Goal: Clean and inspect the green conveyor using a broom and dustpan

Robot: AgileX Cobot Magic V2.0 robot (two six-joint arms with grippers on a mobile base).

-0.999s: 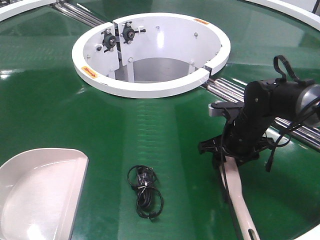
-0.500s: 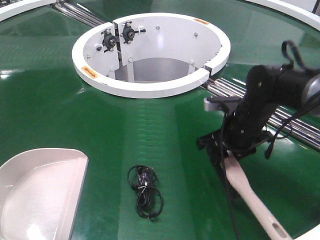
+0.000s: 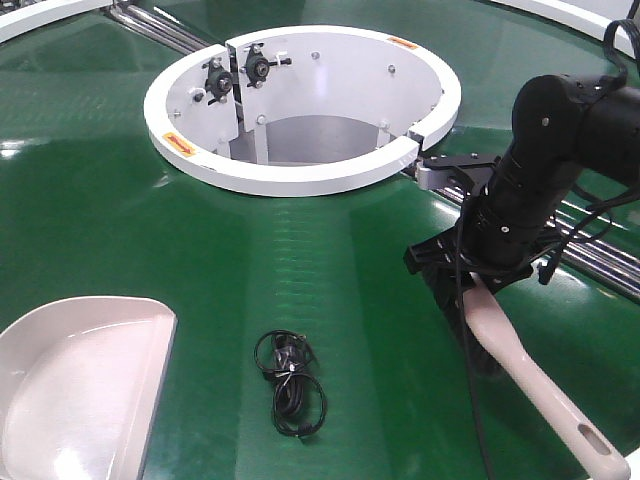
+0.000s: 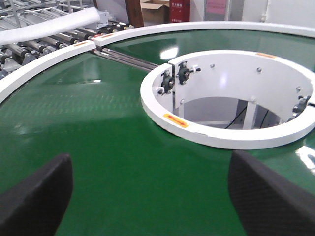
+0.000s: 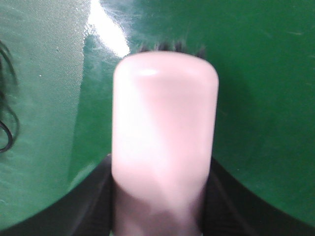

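Note:
The green conveyor (image 3: 150,220) fills the front view. My right gripper (image 3: 468,272) is shut on the broom (image 3: 530,375), low over the belt at the right. The broom's pale slotted handle trails toward the bottom right corner. In the right wrist view the broom's pink back (image 5: 165,137) sits clamped between the two black fingers, with dark bristles peeking past its far end over the belt (image 5: 266,73). The dustpan (image 3: 70,390) rests on the belt at the bottom left, apart from both grippers. My left gripper (image 4: 150,196) is open over bare belt (image 4: 98,128).
A coiled black cable (image 3: 290,385) lies on the belt between dustpan and broom; its edge shows in the right wrist view (image 5: 6,123). The white ring hub (image 3: 300,170) stands at the back centre. Steel rollers (image 3: 590,250) run behind the right arm.
The right arm has risen and shifted right and away, still clamped on the broom. The broom's handle swung from pointing down toward the bottom right corner. Dustpan and cable are unmoved.

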